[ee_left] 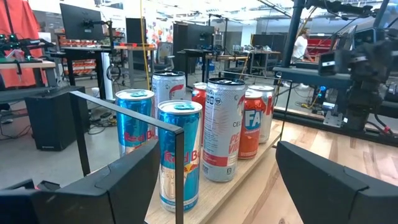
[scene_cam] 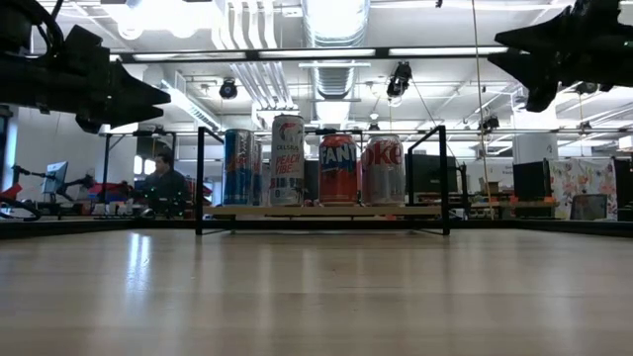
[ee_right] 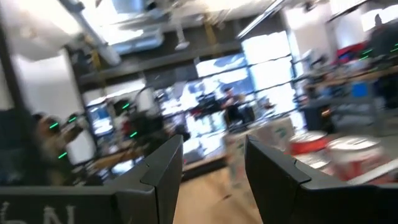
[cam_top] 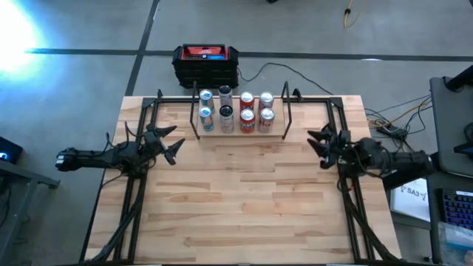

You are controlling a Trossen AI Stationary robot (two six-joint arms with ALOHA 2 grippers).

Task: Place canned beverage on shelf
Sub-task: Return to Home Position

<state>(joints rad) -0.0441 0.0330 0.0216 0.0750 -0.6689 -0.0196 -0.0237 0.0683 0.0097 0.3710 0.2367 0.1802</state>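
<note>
Slatted table (cam_top: 244, 199) carries shelf (scene_cam: 326, 210); eight cans (cam_top: 246, 122) on shelf.

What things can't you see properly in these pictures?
Low view: the back row of cans on the shelf mostly hides behind the front four cans.
Left wrist view: the orange can is half hidden by the white can.
Right wrist view: the nearest cans past the right claw are blurred and partly hidden by it, names unreadable.
High view: the black-and-red box has writing too small to read; the left claw hangs open beside the shelf.
</note>
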